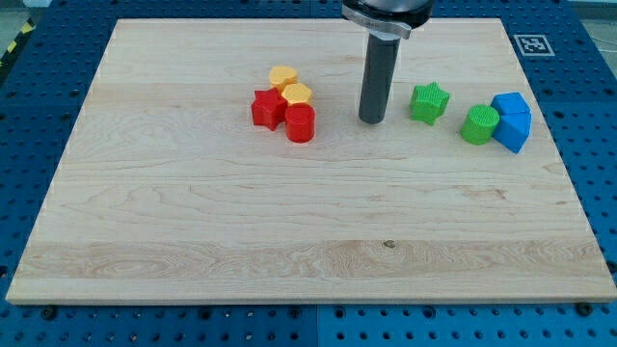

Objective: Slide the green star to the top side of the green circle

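Observation:
The green star (430,102) lies on the wooden board at the view's upper right. The green circle (479,125) sits just to its right and slightly lower, a small gap between them. My tip (372,120) rests on the board to the left of the green star, about a block's width away, not touching it. The dark rod rises from the tip to the view's top edge.
Two blue blocks (512,120) touch the green circle's right side. A cluster left of my tip holds a red star (267,108), a red cylinder (300,123) and two yellow blocks (290,85). The board's right edge (551,135) is near the blue blocks.

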`<move>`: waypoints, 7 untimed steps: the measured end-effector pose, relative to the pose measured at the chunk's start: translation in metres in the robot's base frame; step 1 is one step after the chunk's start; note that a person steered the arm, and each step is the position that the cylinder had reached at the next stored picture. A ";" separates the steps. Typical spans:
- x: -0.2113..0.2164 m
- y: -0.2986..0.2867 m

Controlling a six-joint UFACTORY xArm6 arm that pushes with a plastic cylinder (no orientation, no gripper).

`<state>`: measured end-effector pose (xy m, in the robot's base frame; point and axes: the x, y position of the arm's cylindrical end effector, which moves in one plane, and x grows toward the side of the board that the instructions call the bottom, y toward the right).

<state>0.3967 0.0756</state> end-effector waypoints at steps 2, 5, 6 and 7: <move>0.011 0.012; -0.008 0.040; -0.009 0.050; -0.009 0.050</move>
<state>0.3881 0.1258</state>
